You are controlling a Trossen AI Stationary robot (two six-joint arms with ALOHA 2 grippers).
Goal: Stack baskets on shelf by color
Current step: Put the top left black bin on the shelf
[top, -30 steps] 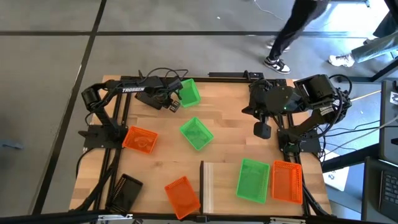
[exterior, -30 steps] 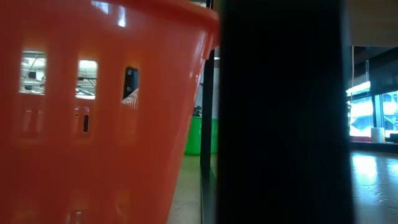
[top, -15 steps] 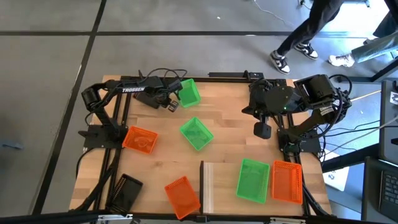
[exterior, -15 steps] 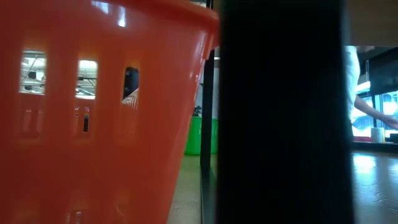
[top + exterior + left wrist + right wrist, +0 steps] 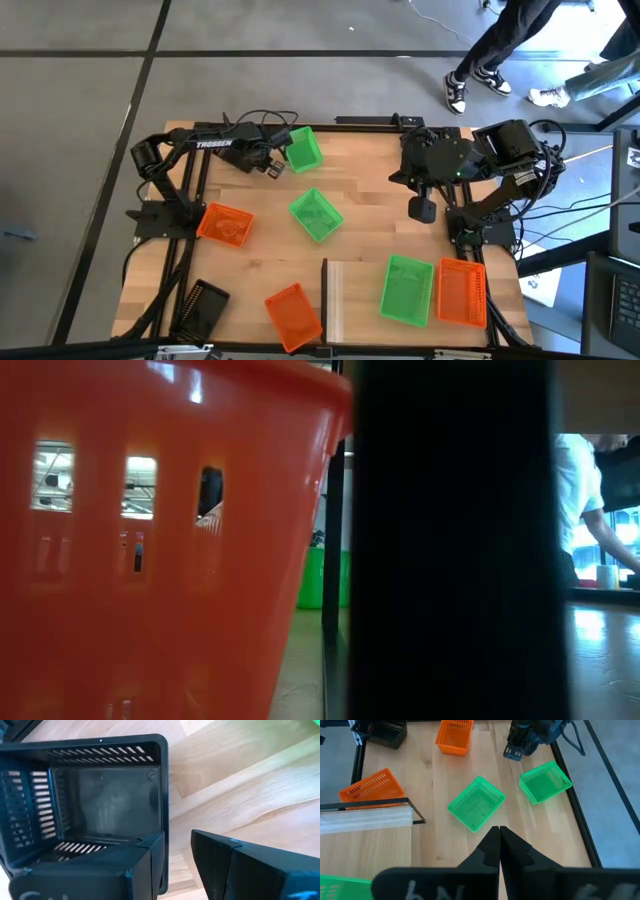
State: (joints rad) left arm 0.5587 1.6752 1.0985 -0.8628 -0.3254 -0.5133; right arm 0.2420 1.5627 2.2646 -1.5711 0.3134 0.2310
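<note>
Near the table's far edge my left gripper (image 5: 269, 166) points down over a black basket (image 5: 100, 795) that stands mouth up on the wood. It is open: one finger is inside the basket and one outside its side wall (image 5: 164, 795). A green basket (image 5: 303, 148) lies just right of it, another (image 5: 316, 214) at mid-table. On the pale shelf (image 5: 350, 300) sit a green basket (image 5: 407, 289) and an orange one (image 5: 462, 292). My right gripper (image 5: 421, 209) hangs shut, high over the table's right half, holding nothing. My left gripper straddles the black basket's side wall near a corner (image 5: 161, 837), coming from above. Bare wood shows between the wall and the outer finger (image 5: 235, 865). Whether the inner finger (image 5: 115, 870) touches the wall I cannot tell.
An orange basket (image 5: 225, 223) lies at the left edge, another (image 5: 293, 313) at the near edge, filling the low view's left (image 5: 150, 540). A second black basket (image 5: 203, 305) sits at the near left corner. A person (image 5: 495, 45) walks beyond the far edge.
My left gripper has shifted slightly left; my right arm has kept its place. The person beyond the table's far edge has walked on toward the right.
</note>
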